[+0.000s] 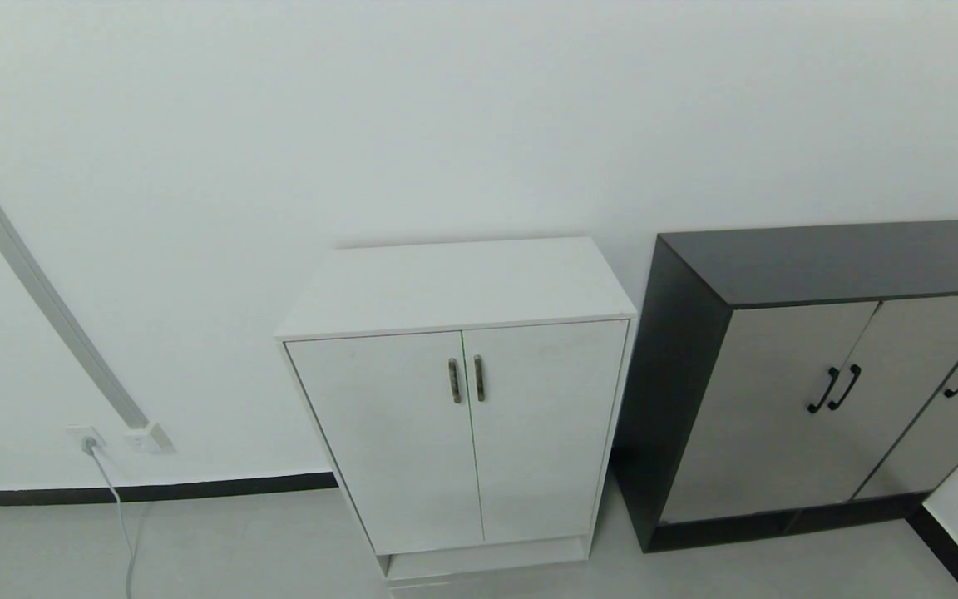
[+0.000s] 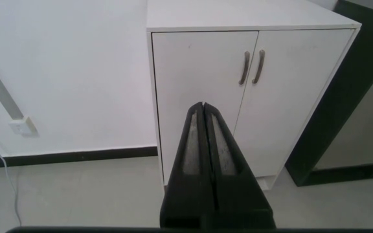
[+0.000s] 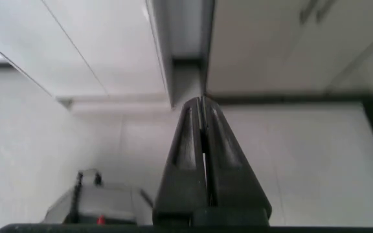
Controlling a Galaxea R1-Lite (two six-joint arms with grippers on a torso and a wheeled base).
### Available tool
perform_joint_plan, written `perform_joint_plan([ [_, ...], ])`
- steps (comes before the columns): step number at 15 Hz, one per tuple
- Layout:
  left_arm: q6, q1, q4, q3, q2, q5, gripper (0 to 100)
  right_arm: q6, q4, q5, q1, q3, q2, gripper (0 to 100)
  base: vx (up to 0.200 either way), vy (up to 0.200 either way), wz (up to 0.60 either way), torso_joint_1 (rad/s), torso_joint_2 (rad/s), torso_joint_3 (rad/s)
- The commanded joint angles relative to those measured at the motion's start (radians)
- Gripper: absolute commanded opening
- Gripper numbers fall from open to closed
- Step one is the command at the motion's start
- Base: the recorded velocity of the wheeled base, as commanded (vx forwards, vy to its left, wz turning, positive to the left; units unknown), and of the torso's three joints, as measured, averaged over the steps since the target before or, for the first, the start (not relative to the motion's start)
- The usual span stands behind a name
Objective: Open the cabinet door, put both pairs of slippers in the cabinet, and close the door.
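From the head view I see the white cabinet (image 1: 462,416) at centre, both doors closed, its handles (image 1: 466,379) paired at the seam. A dark cabinet (image 1: 778,374) stands at its 3 o'clock. On the left wrist view, my left gripper (image 2: 203,107) is pinched together, empty, facing the white cabinet. On the right wrist view, the right gripper (image 3: 203,100) is likewise pressed together, empty, over the floor (image 3: 303,162).

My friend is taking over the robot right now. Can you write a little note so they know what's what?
Left gripper: shut, empty, pointing at the white cabinet.
Right gripper: shut, empty, pointing at the gap between it and the dark cabinet.
White cabinet's two doors: shut, handles side by side in the middle.
Done: nothing yet.
Left: open a door, put both pairs in, close it.
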Motion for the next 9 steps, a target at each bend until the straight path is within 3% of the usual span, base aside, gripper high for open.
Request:
perform_joint_plan([
  [1,0.0,0.001,0.0,0.0,0.001,0.0,0,-0.001,0.009,0.005,0.001,0.014,-0.093,0,0.0,0.0,0.0,0.0,0.0,0.0],
  [5,0.0,0.001,0.0,0.0,0.001,0.0,0,0.003,0.088,-0.002,0.012,0.026,-0.164,0,0.0,0.0,0.0,0.0,0.0,0.0],
  [6,0.0,0.001,0.0,0.0,0.001,0.0,0,0.006,0.088,-0.01,-0.002,0.026,-0.168,0,0.0,0.0,0.0,0.0,0.0,0.0],
  [7,0.0,0.001,0.0,0.0,0.001,0.0,0,0.003,0.088,-0.028,-0.077,0.026,-0.208,0,0.0,0.0,0.0,0.0,0.0,0.0],
  [9,0.0,0.001,0.0,0.0,0.001,0.0,0,0.005,0.088,-0.028,-0.09,0.026,-0.299,0,0.0,0.0,0.0,0.0,0.0,0.0],
])
